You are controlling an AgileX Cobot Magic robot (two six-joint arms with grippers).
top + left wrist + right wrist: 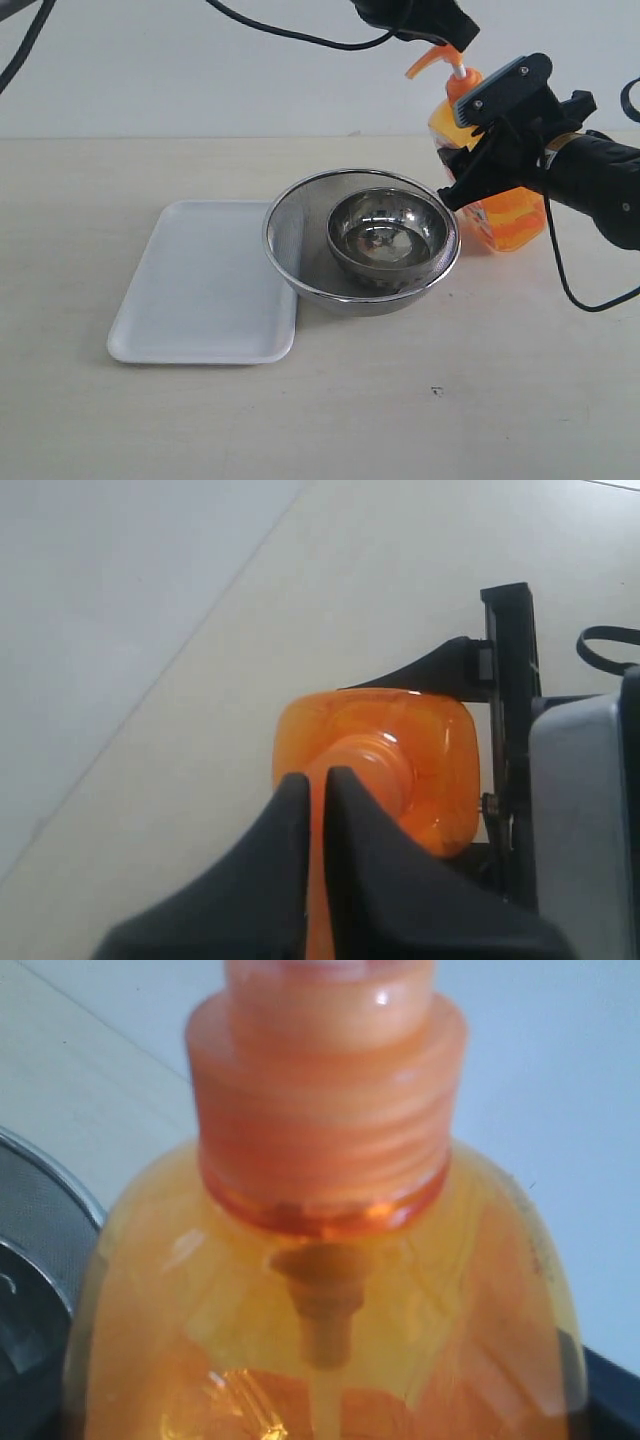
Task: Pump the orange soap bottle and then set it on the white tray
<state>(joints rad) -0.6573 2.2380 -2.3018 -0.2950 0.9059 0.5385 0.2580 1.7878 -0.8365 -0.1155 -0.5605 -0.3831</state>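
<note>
Exterior view | one white tray [200,285] | one orange soap bottle [510,218] (right end effector [478,142] holding) | left end effector [316,780] narrow

Your right gripper [458,155] is matte black and angular, with a grey strip [495,87] along its upper finger. The arm [600,185] behind it is black and rounded, and a thin black cable [570,280] loops under it. Your left gripper [315,780] has smooth black fingers [270,850] that taper to blunt tips.
</note>
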